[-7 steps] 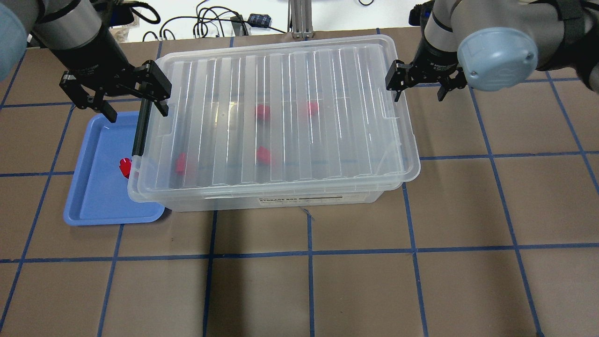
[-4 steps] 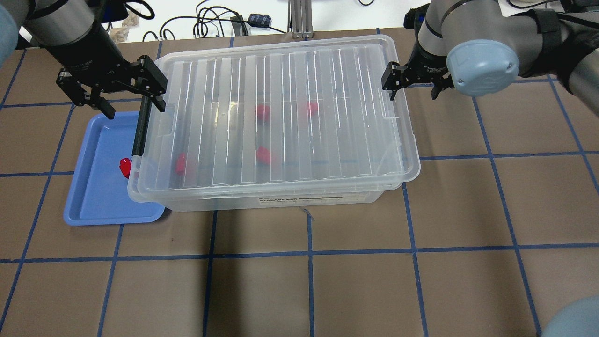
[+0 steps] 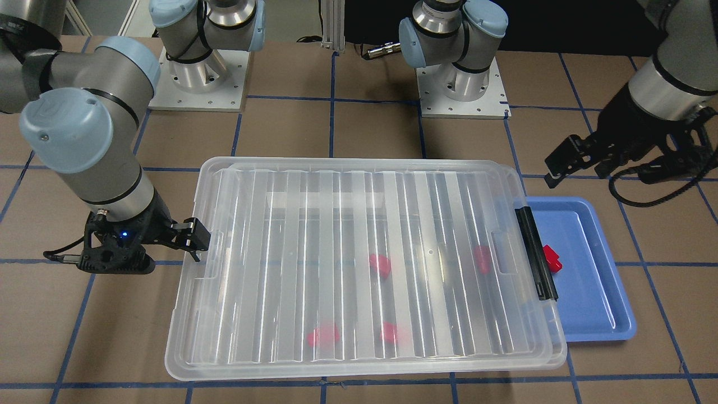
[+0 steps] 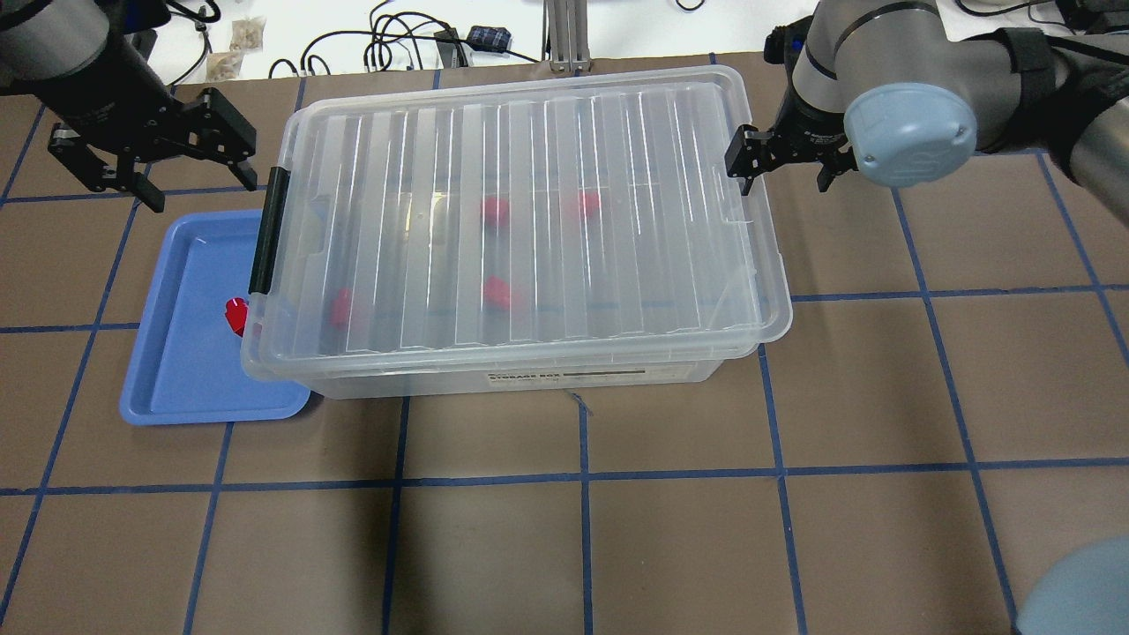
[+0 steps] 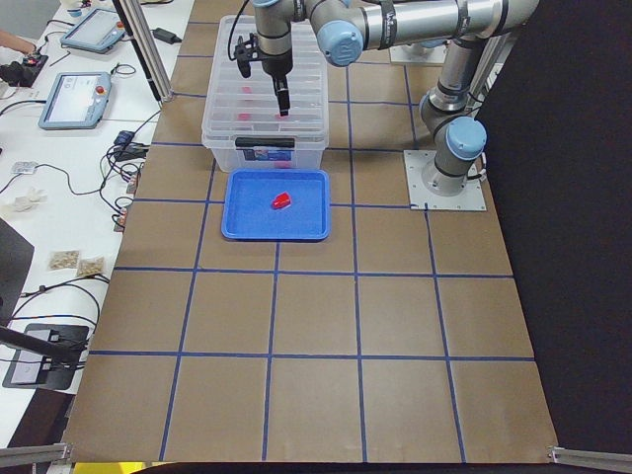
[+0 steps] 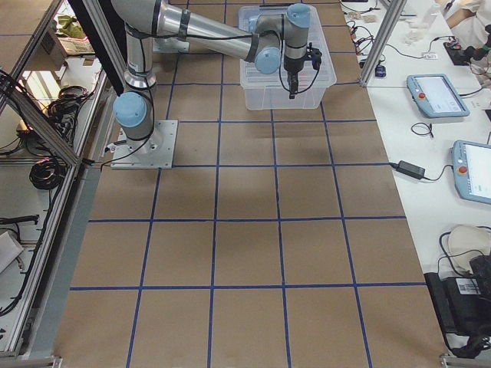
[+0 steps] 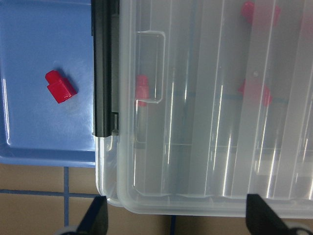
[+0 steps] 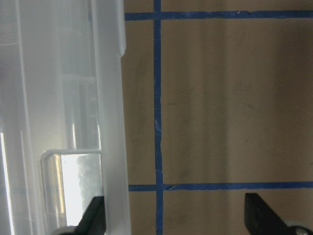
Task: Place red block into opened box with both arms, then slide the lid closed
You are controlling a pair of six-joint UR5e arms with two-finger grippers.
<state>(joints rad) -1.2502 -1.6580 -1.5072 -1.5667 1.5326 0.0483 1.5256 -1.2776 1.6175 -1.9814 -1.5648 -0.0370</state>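
Note:
The ridged clear lid lies flat over the box and covers its opening. The black bar runs along the box's left short rim. Several red blocks show through the lid, one of them a red block near the middle. One more red block lies on the blue tray, also clear in the left wrist view. My left gripper hangs open, up and left of the box, touching nothing. My right gripper is open at the lid's right end, its inner finger beside the rim.
The blue tray is tucked partly under the box's left end. Cables and a post sit beyond the table's far edge. Brown table with blue tape lines stretches toward the near side.
My left gripper has pulled back up and to the left, away from the lid's left end. The right gripper has barely shifted. The lid stays where it was.

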